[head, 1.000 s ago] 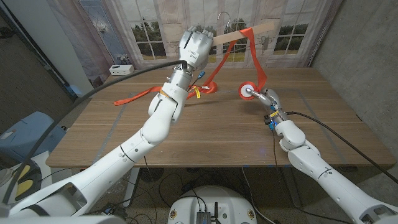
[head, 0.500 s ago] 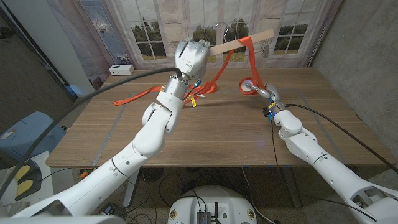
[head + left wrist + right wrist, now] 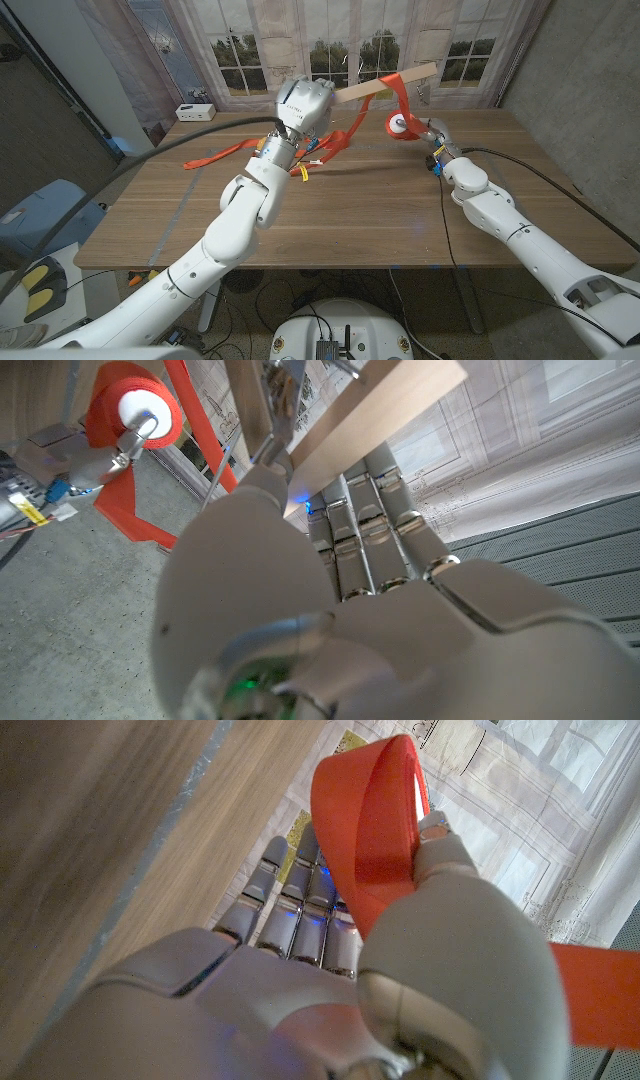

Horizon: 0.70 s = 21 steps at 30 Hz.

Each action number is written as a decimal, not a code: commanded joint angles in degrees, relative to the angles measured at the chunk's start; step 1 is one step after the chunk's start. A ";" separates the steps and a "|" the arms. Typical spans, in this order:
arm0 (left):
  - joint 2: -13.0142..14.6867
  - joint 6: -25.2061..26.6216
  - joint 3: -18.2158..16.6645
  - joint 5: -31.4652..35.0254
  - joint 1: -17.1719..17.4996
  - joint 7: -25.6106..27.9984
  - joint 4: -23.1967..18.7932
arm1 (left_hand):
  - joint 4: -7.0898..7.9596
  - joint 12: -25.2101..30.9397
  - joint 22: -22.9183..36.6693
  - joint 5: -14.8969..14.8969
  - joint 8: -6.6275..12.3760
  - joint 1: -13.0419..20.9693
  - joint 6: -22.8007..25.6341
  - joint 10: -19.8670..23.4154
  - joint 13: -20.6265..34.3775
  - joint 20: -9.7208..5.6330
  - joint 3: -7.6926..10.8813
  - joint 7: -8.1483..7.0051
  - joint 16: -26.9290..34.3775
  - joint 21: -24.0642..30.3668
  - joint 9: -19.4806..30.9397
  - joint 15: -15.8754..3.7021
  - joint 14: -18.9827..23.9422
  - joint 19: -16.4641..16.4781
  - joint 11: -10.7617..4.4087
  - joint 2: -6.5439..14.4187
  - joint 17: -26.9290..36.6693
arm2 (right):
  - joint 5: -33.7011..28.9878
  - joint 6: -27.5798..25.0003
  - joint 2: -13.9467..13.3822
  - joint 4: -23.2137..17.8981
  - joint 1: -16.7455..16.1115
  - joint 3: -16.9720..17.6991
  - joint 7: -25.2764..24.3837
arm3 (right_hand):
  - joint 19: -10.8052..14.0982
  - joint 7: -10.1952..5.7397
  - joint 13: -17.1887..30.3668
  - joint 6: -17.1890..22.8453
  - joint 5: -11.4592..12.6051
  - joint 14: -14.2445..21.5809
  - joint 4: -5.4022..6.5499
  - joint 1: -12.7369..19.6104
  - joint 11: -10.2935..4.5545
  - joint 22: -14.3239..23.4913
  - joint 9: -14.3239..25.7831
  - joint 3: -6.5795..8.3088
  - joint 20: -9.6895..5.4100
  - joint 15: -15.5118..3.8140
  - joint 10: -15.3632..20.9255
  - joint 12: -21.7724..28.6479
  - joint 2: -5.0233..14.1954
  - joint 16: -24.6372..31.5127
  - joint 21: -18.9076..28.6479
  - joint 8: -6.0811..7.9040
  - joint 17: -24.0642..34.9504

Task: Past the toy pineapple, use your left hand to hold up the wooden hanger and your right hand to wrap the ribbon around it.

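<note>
My left hand (image 3: pixel 300 103) grips the wooden hanger (image 3: pixel 388 80) by its near end and holds it up above the far side of the table. The pale bar (image 3: pixel 380 410) and its metal hook (image 3: pixel 285 390) also appear in the left wrist view, past my left hand (image 3: pixel 350 590). An orange-red ribbon (image 3: pixel 396 84) loops over the bar, hangs down and trails left across the table (image 3: pixel 215 155). My right hand (image 3: pixel 427 133) holds the ribbon spool (image 3: pixel 399 125) just below the bar's right part. The spool (image 3: pixel 375 820) sits above my right hand (image 3: pixel 330 990) in its wrist view.
A small white box (image 3: pixel 195 110) sits at the table's back left corner. A window-print backdrop (image 3: pixel 250 50) hangs right behind the table. A blue seat (image 3: pixel 40 225) stands off the table's left side. The wooden table (image 3: pixel 380 220) stretches bare toward me.
My right hand has carried the spool away from me and up, close under the hanger. My left hand and the hanger have come down a little.
</note>
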 commanded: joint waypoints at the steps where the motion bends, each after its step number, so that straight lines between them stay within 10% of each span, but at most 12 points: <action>1: 1.37 -1.04 -2.58 -5.07 3.46 0.69 -1.23 | -0.53 -0.10 0.19 0.35 0.29 -0.49 8.58 10.08 0.22 -5.55 2.41 -7.66 0.28 0.41 17.10 -13.89 9.17 -0.36 -9.41 1.02 0.24 | -1.94 -6.63 -2.22 -3.06 6.11 -1.89 2.44 | -0.11 -3.92 8.28 5.39 0.28 0.02 2.81 2.34 -1.55 -0.02 0.17 4.03 -0.06 -8.18 1.44 2.51 5.40 -0.20 0.42 0.07 0.17; 21: 4.69 -2.03 -5.80 -11.91 5.26 1.35 -1.44 | -0.67 -0.35 0.17 0.40 0.24 -0.49 8.66 10.13 0.34 -5.38 2.55 -7.68 0.06 0.53 17.25 -13.87 9.27 -0.42 -9.20 0.94 0.58 | -9.39 -11.61 3.41 4.04 22.09 -10.29 8.76 | -0.27 -4.14 7.98 5.44 0.38 0.02 2.88 2.20 -1.64 -0.14 0.19 4.09 -0.10 -8.29 1.40 2.73 5.42 -0.83 0.91 -0.10 0.34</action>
